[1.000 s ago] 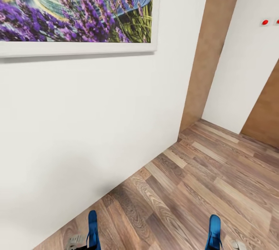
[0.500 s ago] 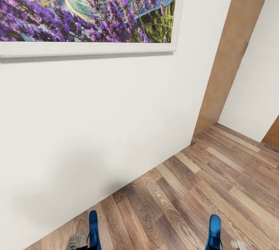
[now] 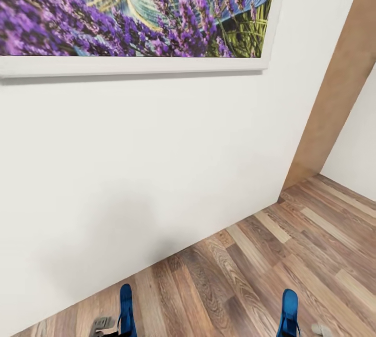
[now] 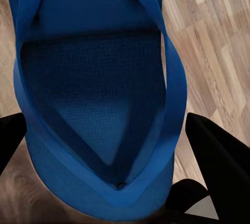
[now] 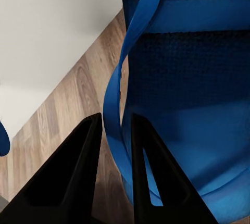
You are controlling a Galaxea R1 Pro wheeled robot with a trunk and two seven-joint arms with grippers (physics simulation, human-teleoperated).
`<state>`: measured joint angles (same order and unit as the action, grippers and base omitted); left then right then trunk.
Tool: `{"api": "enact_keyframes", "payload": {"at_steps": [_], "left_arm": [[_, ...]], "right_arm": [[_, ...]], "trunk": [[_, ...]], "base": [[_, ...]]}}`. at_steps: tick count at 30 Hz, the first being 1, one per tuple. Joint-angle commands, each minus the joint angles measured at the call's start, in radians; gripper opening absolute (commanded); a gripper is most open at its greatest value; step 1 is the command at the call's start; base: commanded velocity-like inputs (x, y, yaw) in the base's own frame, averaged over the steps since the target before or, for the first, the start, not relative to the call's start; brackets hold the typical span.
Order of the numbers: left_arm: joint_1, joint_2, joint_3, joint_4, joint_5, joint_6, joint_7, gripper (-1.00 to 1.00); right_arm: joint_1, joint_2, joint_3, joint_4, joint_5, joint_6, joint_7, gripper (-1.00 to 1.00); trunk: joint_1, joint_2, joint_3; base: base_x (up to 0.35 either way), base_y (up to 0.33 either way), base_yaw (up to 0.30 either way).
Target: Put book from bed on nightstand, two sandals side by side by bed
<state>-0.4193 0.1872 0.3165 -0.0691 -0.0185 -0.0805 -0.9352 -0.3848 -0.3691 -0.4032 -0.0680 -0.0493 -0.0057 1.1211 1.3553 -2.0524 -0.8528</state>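
Two sandals, left point(image 4: 99, 94) and right point(image 5: 192, 94), each pinched by a hand; wall point(image 3: 146, 159) near ahead.

Two bright blue sandals are held up off the wood floor, well apart. The left sandal point(image 3: 125, 308) sits between the left pincer's point(image 4: 109, 182) fingers; the right sandal point(image 3: 289, 312) hangs by its thin strap point(image 5: 122, 99), pinched in the right pincer point(image 5: 115, 146).
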Motion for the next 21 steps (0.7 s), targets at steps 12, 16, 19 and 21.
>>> {"api": "enact_keyframes", "payload": {"at_steps": [12,16,19,21], "left_arm": [[-0.001,-0.002,-0.002,0.002,-0.003,-0.008,-0.002,-1.00],[-0.001,-0.002,-0.002,0.002,-0.003,-0.008,-0.001,-1.00],[-0.001,-0.003,-0.002,0.002,-0.003,-0.008,-0.001,-1.00],[-0.001,-0.003,-0.002,0.002,-0.003,-0.008,-0.001,-1.00]], "right_arm": [[0.000,-0.001,0.003,0.000,-0.006,0.001,0.005,-1.00],[0.000,-0.001,0.003,0.000,-0.006,0.000,0.005,-1.00],[0.000,-0.001,0.003,0.000,-0.006,0.001,0.005,-1.00],[0.000,-0.001,0.003,0.000,-0.006,0.001,0.005,-1.00]], "trunk": [[0.000,0.000,-0.001],[0.000,0.000,-0.001],[0.000,0.000,-0.001],[0.000,0.000,-0.001]], "base": [[0.000,0.000,0.287],[0.000,0.000,0.287],[0.000,0.000,0.287],[0.000,0.000,0.287]]}}
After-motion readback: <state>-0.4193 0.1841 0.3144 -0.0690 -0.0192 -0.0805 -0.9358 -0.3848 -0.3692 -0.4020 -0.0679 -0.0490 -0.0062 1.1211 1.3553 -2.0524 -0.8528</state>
